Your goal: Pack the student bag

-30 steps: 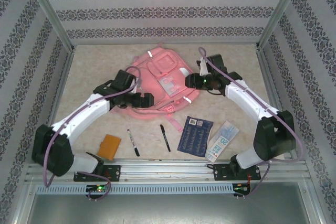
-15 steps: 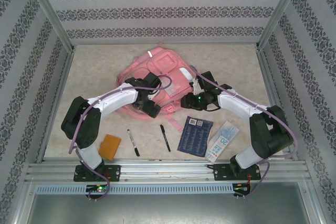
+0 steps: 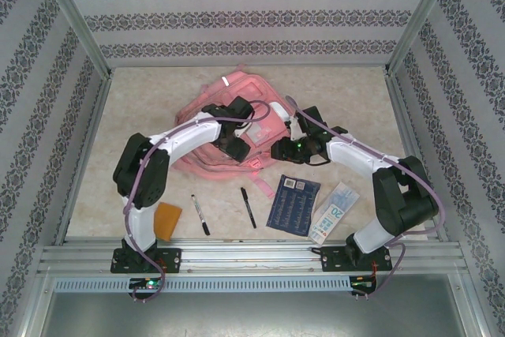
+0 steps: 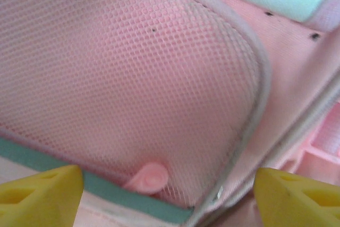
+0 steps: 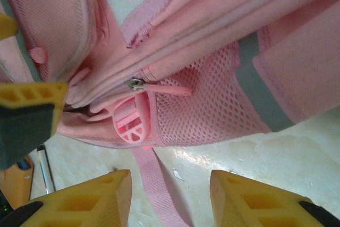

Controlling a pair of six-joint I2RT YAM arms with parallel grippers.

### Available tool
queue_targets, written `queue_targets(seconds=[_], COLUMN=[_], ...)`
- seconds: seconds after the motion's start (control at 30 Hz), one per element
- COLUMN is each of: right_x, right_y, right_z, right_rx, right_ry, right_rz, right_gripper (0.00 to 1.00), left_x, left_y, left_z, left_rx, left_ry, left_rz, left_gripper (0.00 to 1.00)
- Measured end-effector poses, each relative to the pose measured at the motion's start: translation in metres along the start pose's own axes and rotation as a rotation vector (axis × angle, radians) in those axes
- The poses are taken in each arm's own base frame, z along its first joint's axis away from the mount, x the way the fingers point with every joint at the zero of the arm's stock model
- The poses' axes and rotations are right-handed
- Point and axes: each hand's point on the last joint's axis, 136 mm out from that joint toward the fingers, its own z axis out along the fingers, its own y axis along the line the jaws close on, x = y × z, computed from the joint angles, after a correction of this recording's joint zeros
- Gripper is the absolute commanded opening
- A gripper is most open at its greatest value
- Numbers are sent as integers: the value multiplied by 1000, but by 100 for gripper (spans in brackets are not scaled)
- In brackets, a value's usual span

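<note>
The student bag (image 3: pixel 237 120) is a pink backpack lying flat in the middle of the table. My left gripper (image 3: pixel 241 153) hovers over its lower front, open. In the left wrist view its yellow fingertips (image 4: pixel 40 195) straddle a mesh pocket (image 4: pixel 133 78) and a small pink zip pull (image 4: pixel 149 178). My right gripper (image 3: pixel 278 150) is at the bag's lower right corner, open. Its fingertips (image 5: pixel 79 200) stand on either side of a pink strap (image 5: pixel 156 184) on the table, just below a pink buckle (image 5: pixel 130 123) and a zip pull (image 5: pixel 162 89).
Near the front edge lie an orange item (image 3: pixel 166 221), a white pen with a black cap, a black pen, a dark blue booklet (image 3: pixel 293 204) and a white and blue packet (image 3: pixel 334 212). Patterned walls close in the left, right and back.
My left arm came down and shifted slightly over the bag, and its jaws narrowed slightly. My right gripper dropped toward the bag's lower right corner.
</note>
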Motion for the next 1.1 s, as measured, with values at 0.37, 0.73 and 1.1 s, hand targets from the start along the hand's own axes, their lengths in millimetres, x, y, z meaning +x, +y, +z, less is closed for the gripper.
queue_targets(seconds=[0.37, 0.73, 1.1], right_x=[5, 28, 22], right_y=[3, 29, 11], right_z=[-1, 6, 28], right_rx=[-27, -80, -73], right_ry=[4, 31, -23], right_rz=[13, -78, -127], right_gripper=[43, 45, 47], left_x=[-10, -35, -54], left_y=[0, -13, -18], left_z=[15, -20, -54], left_rx=[-22, 90, 191], left_ry=[33, -52, -94], left_rz=[-9, -19, -48], left_gripper=[6, 0, 0])
